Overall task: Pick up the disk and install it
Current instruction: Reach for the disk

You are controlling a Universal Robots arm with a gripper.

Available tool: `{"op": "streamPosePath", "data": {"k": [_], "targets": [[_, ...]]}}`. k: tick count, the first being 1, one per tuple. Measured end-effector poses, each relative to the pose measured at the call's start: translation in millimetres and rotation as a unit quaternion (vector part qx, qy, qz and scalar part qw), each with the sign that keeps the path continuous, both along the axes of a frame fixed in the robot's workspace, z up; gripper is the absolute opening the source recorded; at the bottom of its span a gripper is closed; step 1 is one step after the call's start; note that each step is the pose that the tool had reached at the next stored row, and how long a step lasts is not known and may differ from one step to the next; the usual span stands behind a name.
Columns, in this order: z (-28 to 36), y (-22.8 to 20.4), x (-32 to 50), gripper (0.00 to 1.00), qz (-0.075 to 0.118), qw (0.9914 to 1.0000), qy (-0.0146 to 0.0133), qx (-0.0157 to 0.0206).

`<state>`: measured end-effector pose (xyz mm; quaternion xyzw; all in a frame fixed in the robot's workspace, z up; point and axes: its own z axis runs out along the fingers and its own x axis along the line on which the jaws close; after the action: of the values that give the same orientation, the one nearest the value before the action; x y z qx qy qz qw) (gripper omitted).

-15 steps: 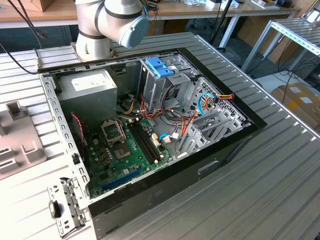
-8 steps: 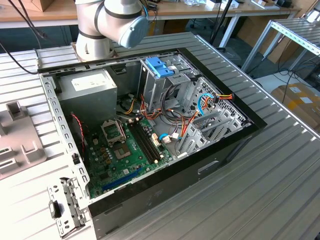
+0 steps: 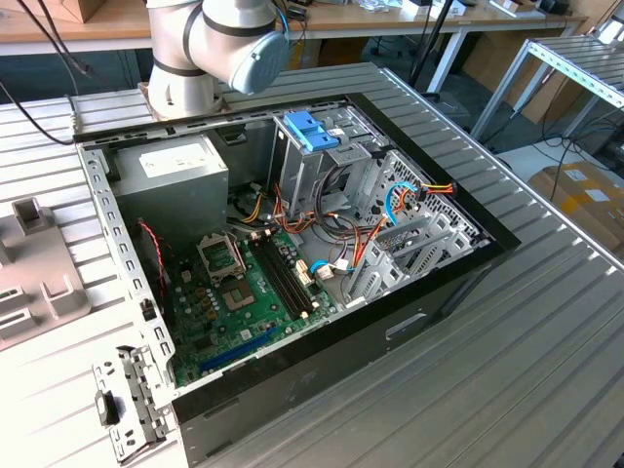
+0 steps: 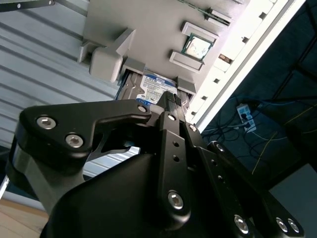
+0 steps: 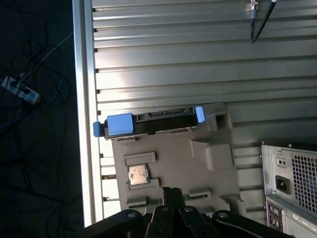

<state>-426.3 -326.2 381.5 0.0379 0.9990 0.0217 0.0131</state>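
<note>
1. Exterior view: an open black computer case (image 3: 390, 331) lies on its side on a ribbed aluminium table (image 3: 507, 370). Inside it are a green motherboard (image 3: 244, 283), a grey boxy power supply (image 3: 175, 175), tangled coloured cables (image 3: 341, 210) and a tall metal drive cage (image 3: 292, 166) topped by a blue plastic bracket (image 3: 312, 132). The robot's rounded silver and blue-grey arm (image 3: 214, 49) stands at the upper centre of the frame. A grey moulded fixture (image 3: 39, 283) sits at the exterior view's left edge.
2. First wrist view: the disk (image 5: 148, 124), a flat dark rectangle with light-blue plastic rail tabs at both ends, rests in a slot along one edge of the grey fixture. The matte black gripper (image 5: 173, 191) has its fingertips pressed together, holding nothing. It is apart from the disk, and a square chip (image 5: 138, 174) sits in a pocket between them. The case's perforated rear panel (image 5: 292, 183) is nearby, and a power strip (image 5: 20, 89) lies on the dark floor.
3. Second wrist view: the gripper (image 4: 170, 96), built of bolted black links, has its closed tips lined up in front of the white-and-blue labelled face of the disk (image 4: 156, 89). They do not touch.
</note>
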Motion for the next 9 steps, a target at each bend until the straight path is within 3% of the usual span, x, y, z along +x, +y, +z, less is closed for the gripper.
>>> {"op": "streamPosePath", "data": {"k": [4,9], "targets": [[-1.4,3.5,-0.9,0.11,0.000,1.00000,0.0000,0.0000],[-2.4,4.2,-1.6,0.11,0.000,1.00000,0.0001,0.0000]]}}
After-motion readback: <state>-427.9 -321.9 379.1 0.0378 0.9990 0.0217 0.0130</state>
